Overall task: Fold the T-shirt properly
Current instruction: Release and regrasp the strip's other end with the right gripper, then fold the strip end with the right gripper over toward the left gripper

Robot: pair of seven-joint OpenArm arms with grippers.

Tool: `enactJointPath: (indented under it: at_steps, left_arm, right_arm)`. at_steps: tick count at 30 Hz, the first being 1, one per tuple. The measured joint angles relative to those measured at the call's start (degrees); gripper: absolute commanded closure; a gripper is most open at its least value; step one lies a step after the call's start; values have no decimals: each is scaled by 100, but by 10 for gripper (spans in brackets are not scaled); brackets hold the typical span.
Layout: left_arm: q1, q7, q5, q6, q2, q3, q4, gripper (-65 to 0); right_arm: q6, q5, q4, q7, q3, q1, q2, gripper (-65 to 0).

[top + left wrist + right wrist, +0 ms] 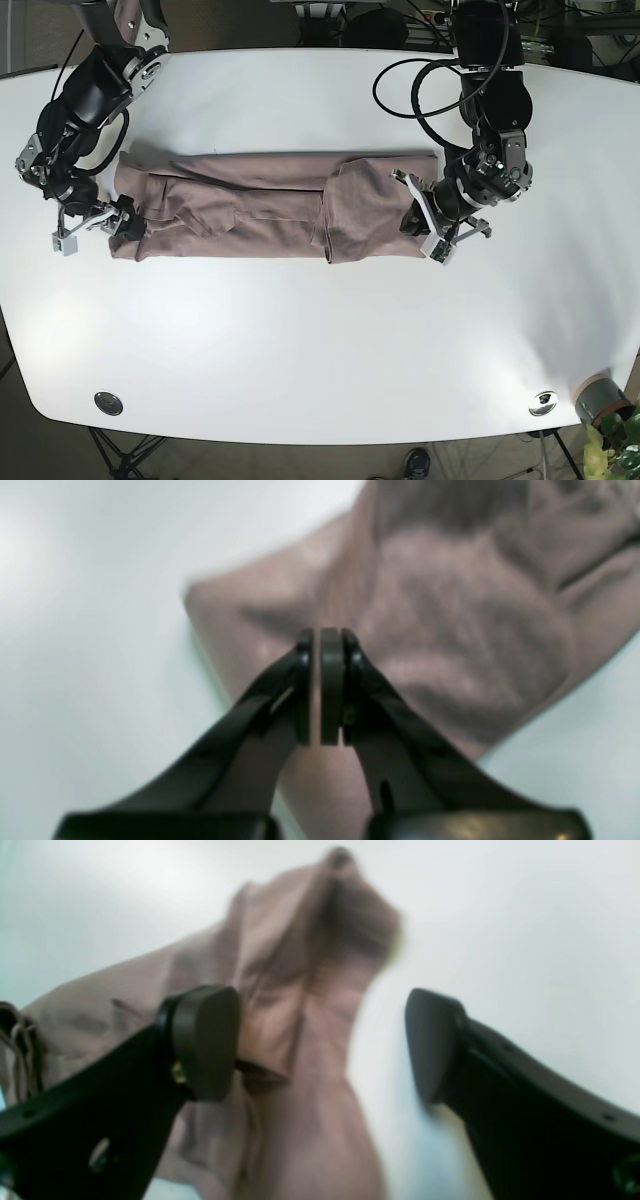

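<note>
Mauve T-shirt (270, 205) stretched lengthwise mid-table (320, 340), sides already tucked in. Left gripper (320, 685) shut on nothing above the cloth edge. Right gripper (320, 1045) spread wide at the opposite end, holding nothing, likely lining up its grab.

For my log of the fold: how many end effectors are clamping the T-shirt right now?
0. The left end effector is shut on nothing above the T-shirt at its right end in the base view; the right end effector is open at the other end.
</note>
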Motion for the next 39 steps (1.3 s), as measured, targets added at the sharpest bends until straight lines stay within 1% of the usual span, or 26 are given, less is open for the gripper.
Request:
enactJointPath:
  at_steps: [3, 11, 16, 17, 19, 21, 23, 27, 28, 29, 30, 34, 36, 37, 38, 39]
  left_arm:
    - [28, -13, 4, 0, 0, 0, 24, 0]
    - [55, 24, 7, -2, 0, 0, -31, 0]
    - [44, 15, 17, -2, -4, 0, -363, 0]
    - [46, 20, 28, -2, -2, 0, -444, 0]
    - [44, 20, 28, -2, 2, 4, -616, 0]
    - [28, -37, 17, -2, -2, 4, -774, 0]
    - [-13, -177, -57, -2, -11, 2, -970, 0]
    - [-216, -299, -175, -26, -15, -11, -1355, 0]
    - [-245, -299, -190, -26, -9, -2, -1416, 0]
    - [-247, -297, -190, -24, -9, 2, -1429, 0]
    - [-243, -302, -192, -26, -11, 4, -1429, 0]
    - [-236, -374, -212, -24, -11, 0, -1458, 0]
    - [-247, -361, -210, -24, -2, 0, -1460, 0]
    - [-243, -363, -212, -24, 7, 2, -1467, 0]
    - [-245, -385, -216, -24, 4, 4, -1467, 0]
    - [-247, -378, -208, -24, 4, 4, -1469, 0]
  right_arm:
    - [46, 105, 11, 61, 0, -20, -131, -499]
    - [46, 125, 35, 116, 0, -39, -227, -499]
    - [70, 221, 83, 114, -11, -146, -306, -499]
    - [83, 245, 109, 116, -11, -166, -328, -491]
    - [85, 251, 234, 85, -11, -197, -393, -460]
    - [83, 208, 348, 33, -28, -258, -424, -398]
    - [85, 212, 428, 0, -33, -317, -455, -309]
    - [79, 146, 481, -2, -11, -374, -498, -100]
    - [68, 81, 498, -26, -13, -374, -505, -59]
    - [52, 59, 505, -50, -15, -374, -509, -32]
    - [42, 50, 505, -63, -44, -376, -511, -21]
    - [37, 46, 557, -68, -295, -393, -505, -22]
    - [31, -72, 824, -149, -363, -452, -549, -22]
    - [-11, -153, 1082, -269, -398, -516, -570, -22]
    - [20, -107, 1281, -280, -442, -597, -605, -22]
    - [-9, -109, 1576, -317, -503, -682, -627, -22]
